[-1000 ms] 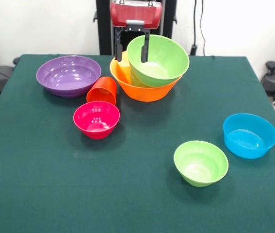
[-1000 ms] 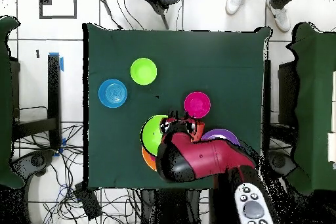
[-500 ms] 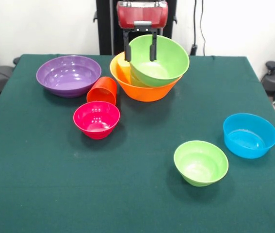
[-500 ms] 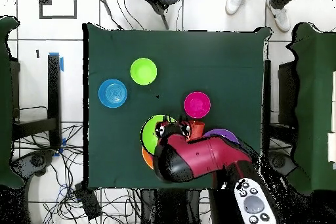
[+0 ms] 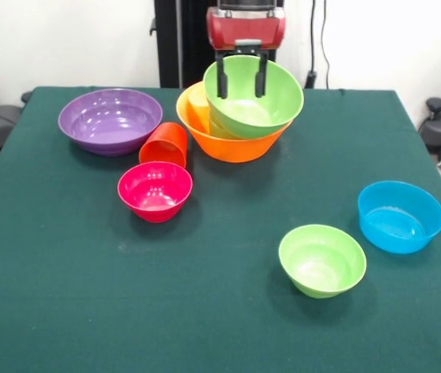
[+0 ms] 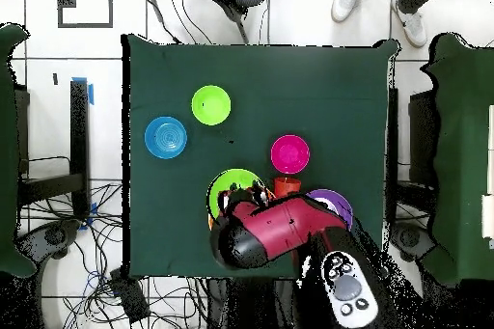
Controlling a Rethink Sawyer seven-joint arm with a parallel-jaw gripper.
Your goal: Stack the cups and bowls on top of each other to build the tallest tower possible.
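Note:
The tower stands at the table's far side: the large light-green bowl (image 5: pixel 255 105) sits tilted on a yellow cup (image 5: pixel 197 105) inside the large orange bowl (image 5: pixel 232 146). My gripper (image 5: pixel 241 82) hangs open over the green bowl's far rim and holds nothing. In the overhead view the arm (image 6: pixel 275 233) covers most of the tower, and only part of the green bowl (image 6: pixel 228 188) shows. An orange-red cup (image 5: pixel 165 144) lies tipped between the wide purple bowl (image 5: pixel 110 120) and the small pink-red bowl (image 5: pixel 155 190). The purple-magenta and light-green cups are hidden.
A small light-green bowl (image 5: pixel 322 260) and a medium blue bowl (image 5: pixel 400 217) stand apart at the front right. A person's shoes (image 6: pixel 344 2) show beyond the table's far edge in the overhead view.
My gripper has moved to the right in the front view, from the green bowl's left rim to over its middle. No bowl or cup has moved.

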